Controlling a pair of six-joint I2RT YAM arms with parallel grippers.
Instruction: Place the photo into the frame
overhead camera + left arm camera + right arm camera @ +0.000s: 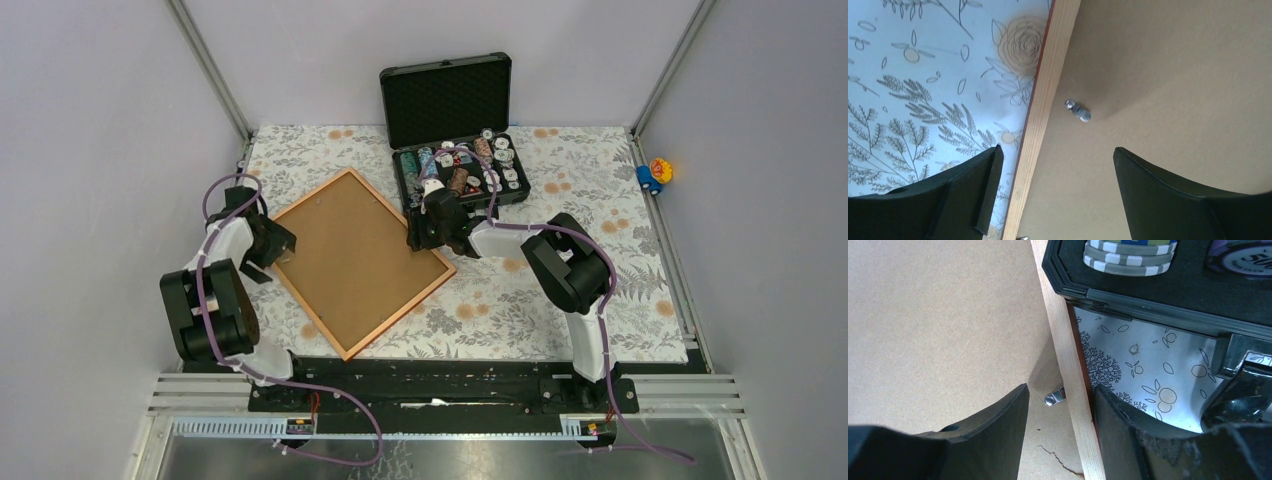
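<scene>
From above, grey walls close in a worktop under a leaf-print cloth. The frame lies back up and turned cornerwise on its left half, a brown board filling it. An open black case stands at the far edge. The left gripper is at the frame's left edge, the right gripper at its right corner, beside the case.

At the left wrist, the left gripper is spread wide over the frame's rail, one finger above cloth, the other above board; a metal tab lies between.

At the right wrist, the right gripper is parted astride the rail, pinching nothing. The case with its chips is just beyond.
</scene>
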